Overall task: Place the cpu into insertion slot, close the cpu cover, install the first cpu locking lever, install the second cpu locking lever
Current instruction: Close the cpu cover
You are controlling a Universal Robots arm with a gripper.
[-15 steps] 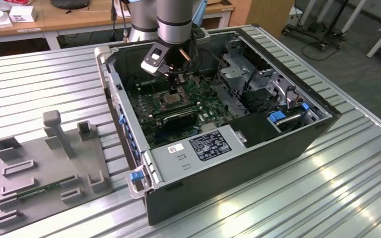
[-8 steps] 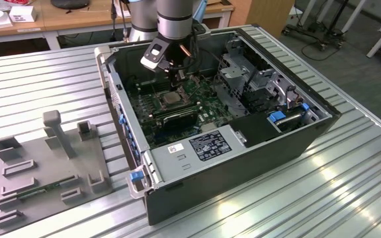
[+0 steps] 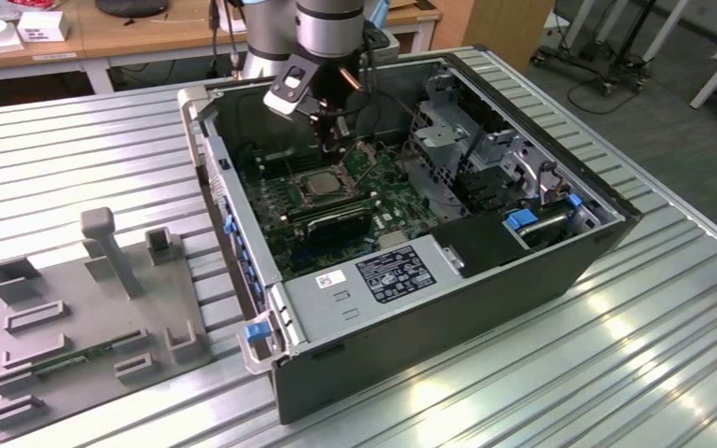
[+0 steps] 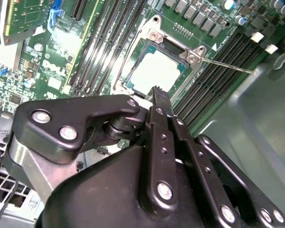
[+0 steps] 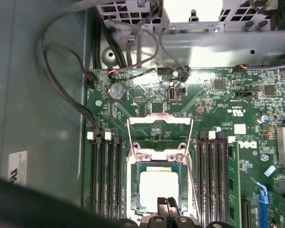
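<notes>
My gripper (image 5: 167, 205) is clenched empty, tips together, probably as a blunt pusher at the cpu cover (image 5: 132, 185); cpu (image 5: 159, 187) seated just beyond

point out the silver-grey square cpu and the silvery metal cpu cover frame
silver-grey square cpu (image 5: 157, 186), first wrist view, centre of its top
silvery metal cpu cover frame (image 5: 159, 119), first wrist view, its end bar

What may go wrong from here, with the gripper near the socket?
The black gripper hangs over the thin silvery square cover frame and the small grey square cpu; a push off-centre might shift or scratch them. The thin metal locking lever sticks out unlatched, so the arm may snag or bend it.
</notes>
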